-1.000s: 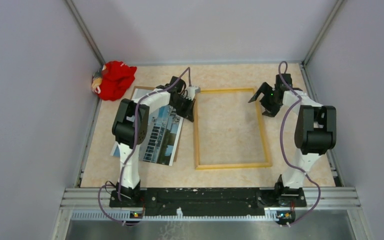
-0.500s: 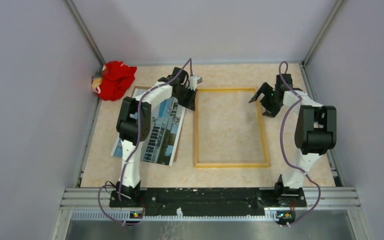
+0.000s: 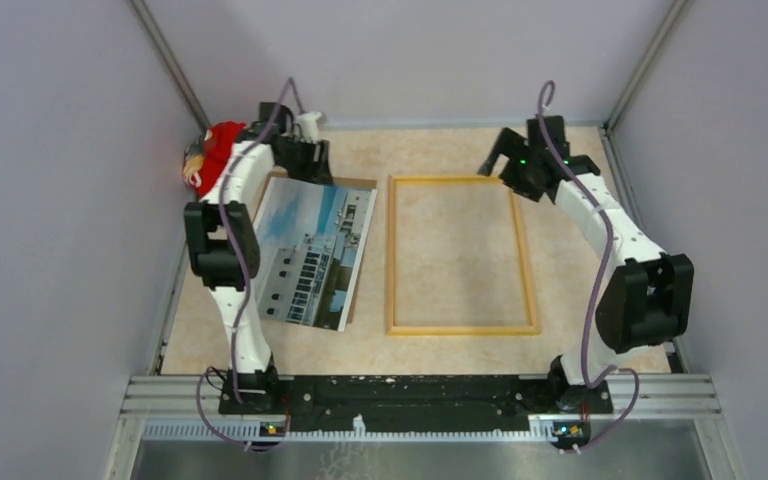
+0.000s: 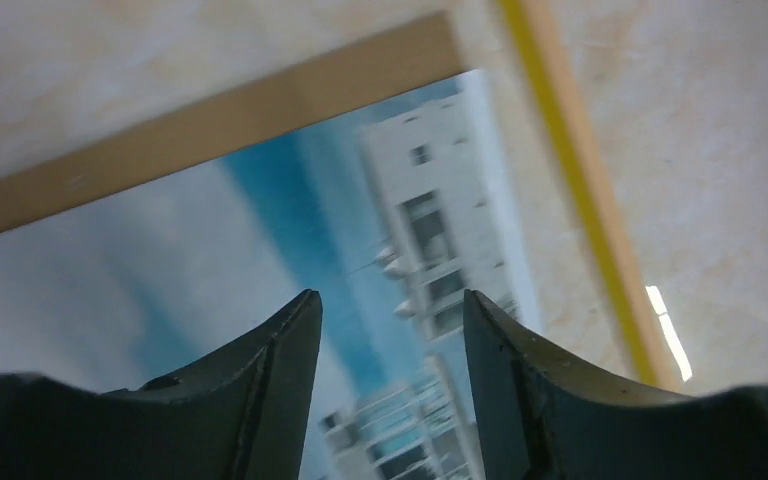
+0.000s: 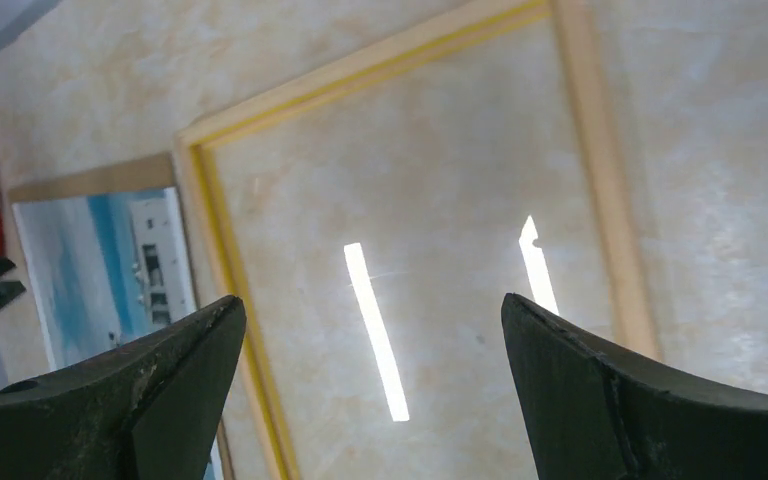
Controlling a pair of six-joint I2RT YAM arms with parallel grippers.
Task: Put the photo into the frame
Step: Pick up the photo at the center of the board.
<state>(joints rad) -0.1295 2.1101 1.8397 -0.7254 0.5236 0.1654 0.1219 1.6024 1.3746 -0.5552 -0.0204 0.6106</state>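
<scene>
The photo (image 3: 315, 250), a white building under blue sky, lies face up on the table's left half. It rests on a brown backing board (image 3: 345, 182). Just to its right the frame (image 3: 392, 255) lies flat, showing light wood with a yellow inner edge and bare table inside. My left gripper (image 3: 312, 168) hovers over the photo's far edge, open with nothing between its fingers. In the left wrist view the photo (image 4: 260, 220) fills the space under the gripper (image 4: 392, 310). My right gripper (image 3: 505, 172) hangs wide open above the frame's far right corner, with the frame (image 5: 600, 180) below it.
A red cloth bundle (image 3: 222, 150) sits in the far left corner, close to the left arm. Grey walls enclose the table on three sides. The arm bases and a metal rail (image 3: 410, 390) run along the near edge.
My left gripper went from shut at the frame's far left corner to open, and swung back and left over the photo's far edge. The right arm rose and moved back-left.
</scene>
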